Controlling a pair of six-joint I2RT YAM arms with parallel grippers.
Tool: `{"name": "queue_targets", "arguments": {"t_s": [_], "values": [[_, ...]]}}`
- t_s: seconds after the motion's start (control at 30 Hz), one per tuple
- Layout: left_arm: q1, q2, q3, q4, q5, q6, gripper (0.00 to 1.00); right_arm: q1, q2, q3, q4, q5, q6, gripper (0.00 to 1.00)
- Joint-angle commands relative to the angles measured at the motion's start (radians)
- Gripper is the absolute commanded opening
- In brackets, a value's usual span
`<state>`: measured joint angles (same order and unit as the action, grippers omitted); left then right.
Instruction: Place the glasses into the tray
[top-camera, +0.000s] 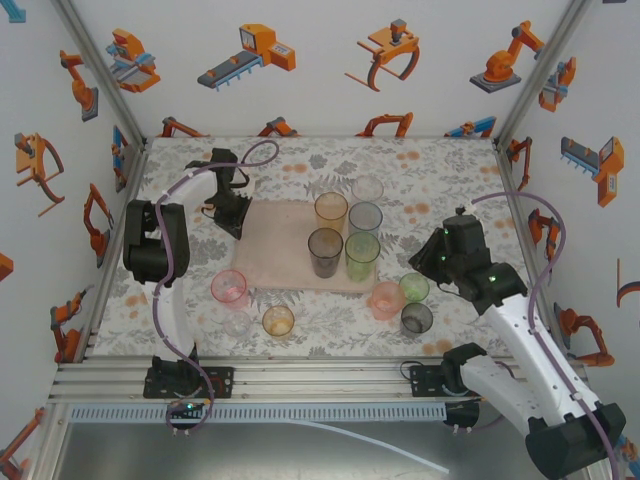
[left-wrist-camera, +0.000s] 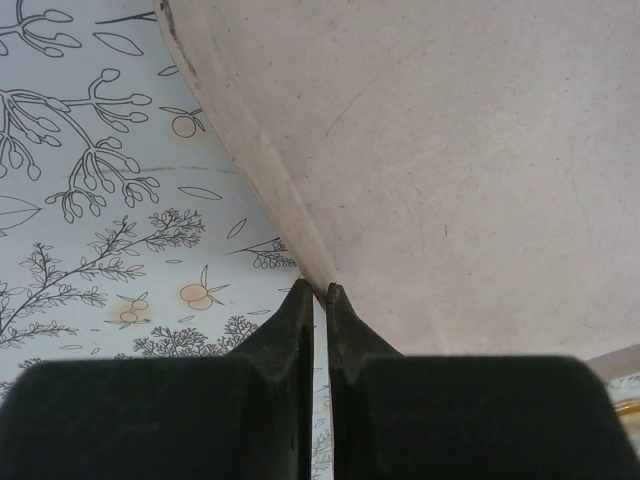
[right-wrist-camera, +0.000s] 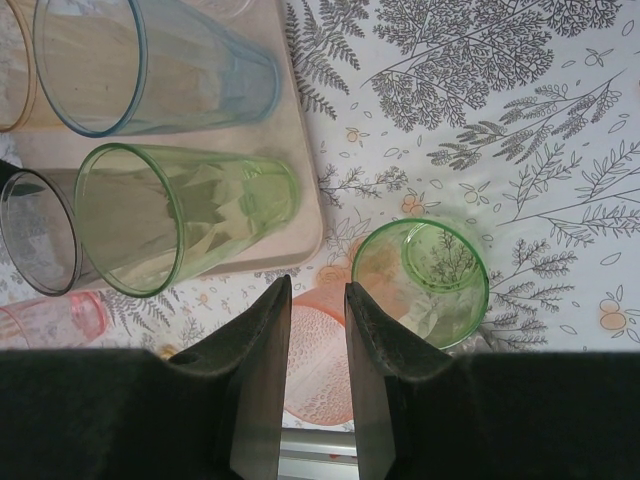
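– At the left claw (left-wrist-camera: 320, 288), what should I confirm?

– Confirm that your fingers are together. The rim of the tray (left-wrist-camera: 262, 200) meets their tips; you cannot tell whether the rim is pinched between them. The tray floor runs ahead and to the right of this claw. The patterned desk (left-wrist-camera: 90, 250) lies to its left.

– And at the right claw (right-wrist-camera: 316, 285)?

– Your fingers stand slightly apart with nothing between them. Through the gap you see a short pink glass (right-wrist-camera: 318, 360) on the desk below. Just right of the claw, a short green glass (right-wrist-camera: 420, 285) stands upright, off the tray. Ahead and to the left, a tall green glass (right-wrist-camera: 180, 215), a blue glass (right-wrist-camera: 150, 65) and a smoky glass (right-wrist-camera: 35, 235) stand on the tray, near its corner.
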<state>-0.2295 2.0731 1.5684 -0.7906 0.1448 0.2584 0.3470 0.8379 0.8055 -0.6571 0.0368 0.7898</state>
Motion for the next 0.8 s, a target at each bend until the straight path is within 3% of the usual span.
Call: {"name": "queue_targets", "arguments": {"t_s": [0.0, 0.2, 0.5, 0.7, 0.77], "values": [[-0.005, -0.048, 0.024, -0.065, -0.016, 0.025, 0.13, -0.006, 0.006, 0.01, 0.025, -0.008, 0.011, 0.31], [0.014, -0.076, 0.132, -0.125, -0.025, 0.024, 0.31, -0.007, 0.024, 0.036, 0.025, -0.012, 0.003, 0.31], [0.044, -0.204, 0.288, -0.262, -0.017, 0.028, 0.48, -0.007, 0.051, 0.073, 0.013, -0.02, -0.017, 0.31], [0.045, -0.447, 0.149, -0.336, 0.066, 0.078, 0.69, -0.007, 0.041, 0.087, -0.005, -0.028, -0.021, 0.31], [0.044, -0.539, 0.069, -0.369, 0.113, 0.102, 0.71, -0.007, 0.036, 0.087, -0.012, -0.032, -0.021, 0.31]]}}
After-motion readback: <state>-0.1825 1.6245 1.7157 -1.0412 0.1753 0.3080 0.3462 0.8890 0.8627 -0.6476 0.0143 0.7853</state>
